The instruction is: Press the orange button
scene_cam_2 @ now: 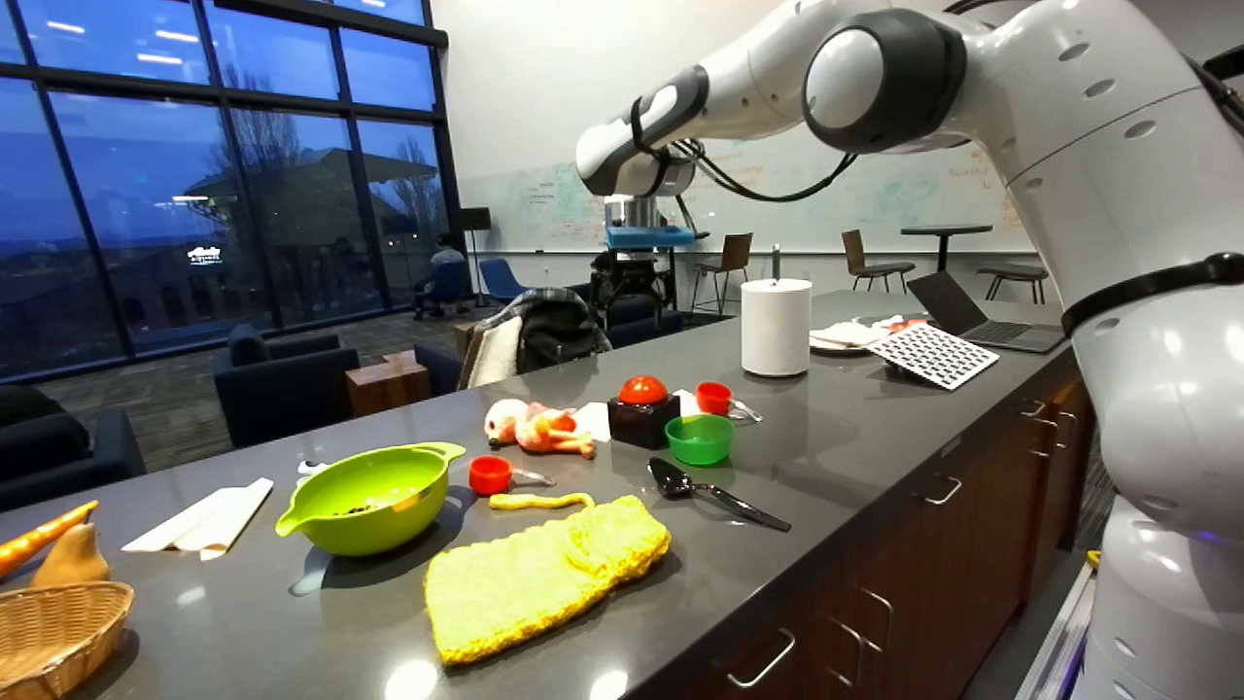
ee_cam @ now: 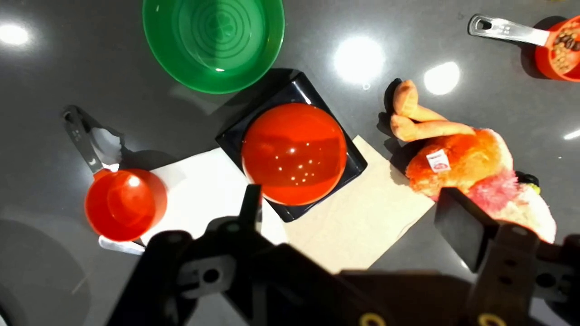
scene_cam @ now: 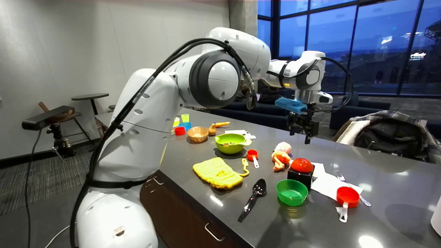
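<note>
While the end effector (ee_cam: 358, 216) hangs above the table (scene_cam_2: 836, 418) with its two fingers (ee_cam: 462, 226) parted wide, the orange button (ee_cam: 294, 154) sits on its black box (scene_cam_2: 637, 423), toward half past ten from the finger gap in the wrist view. One fingertip hides a little of the box's edge; the other covers part of the plush toy (ee_cam: 462, 156), at three o'clock from the button. The box masks some of the pale paper (ee_cam: 335, 231), and whether it stands on it cannot be told. At eleven o'clock, the green bowl (ee_cam: 214, 43) is cut off by the top of that view. Between eight and nine lies a red measuring cup (ee_cam: 127, 203), which partly hides the fork (scene_cam: 365, 201) in an exterior view. Between two and three, a second red cup (ee_cam: 546, 65), cropped at the right edge, holds dark brown pieces (ee_cam: 570, 43) and paler bits (ee_cam: 562, 62). In an exterior view, the lime bowl (scene_cam_2: 389, 530) contains dark scraps (scene_cam_2: 355, 508) too small to identify, and the woven basket (scene_cam_2: 112, 622) is cropped toward eight o'clock.
</note>
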`<state>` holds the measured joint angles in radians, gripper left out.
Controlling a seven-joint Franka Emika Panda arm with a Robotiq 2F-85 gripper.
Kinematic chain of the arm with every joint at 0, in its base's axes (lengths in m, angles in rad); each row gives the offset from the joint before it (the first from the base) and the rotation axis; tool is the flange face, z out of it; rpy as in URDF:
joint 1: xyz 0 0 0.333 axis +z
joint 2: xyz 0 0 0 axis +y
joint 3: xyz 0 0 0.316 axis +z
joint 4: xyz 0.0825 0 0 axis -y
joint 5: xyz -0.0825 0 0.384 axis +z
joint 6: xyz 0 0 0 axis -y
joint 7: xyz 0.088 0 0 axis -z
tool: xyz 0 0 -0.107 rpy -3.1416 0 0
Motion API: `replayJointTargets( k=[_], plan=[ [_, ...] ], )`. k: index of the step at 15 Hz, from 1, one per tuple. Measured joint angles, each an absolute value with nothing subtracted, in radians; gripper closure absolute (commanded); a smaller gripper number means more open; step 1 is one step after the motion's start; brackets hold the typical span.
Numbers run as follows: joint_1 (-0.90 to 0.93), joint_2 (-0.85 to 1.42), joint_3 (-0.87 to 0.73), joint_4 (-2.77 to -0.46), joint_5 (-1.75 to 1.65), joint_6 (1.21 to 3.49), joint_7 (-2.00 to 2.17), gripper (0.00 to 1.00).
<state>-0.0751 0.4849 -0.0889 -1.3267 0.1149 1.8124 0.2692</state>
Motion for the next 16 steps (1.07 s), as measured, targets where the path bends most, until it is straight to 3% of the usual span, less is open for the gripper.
replayJointTargets(
  k=[9,16],
  plan=[
    [-0.076,0.485,-0.082,-1.345,0.122,1.812,0.242,1.0],
    [-0.092,0.486,-0.084,-1.355,0.122,1.811,0.241,1.0]
  ],
)
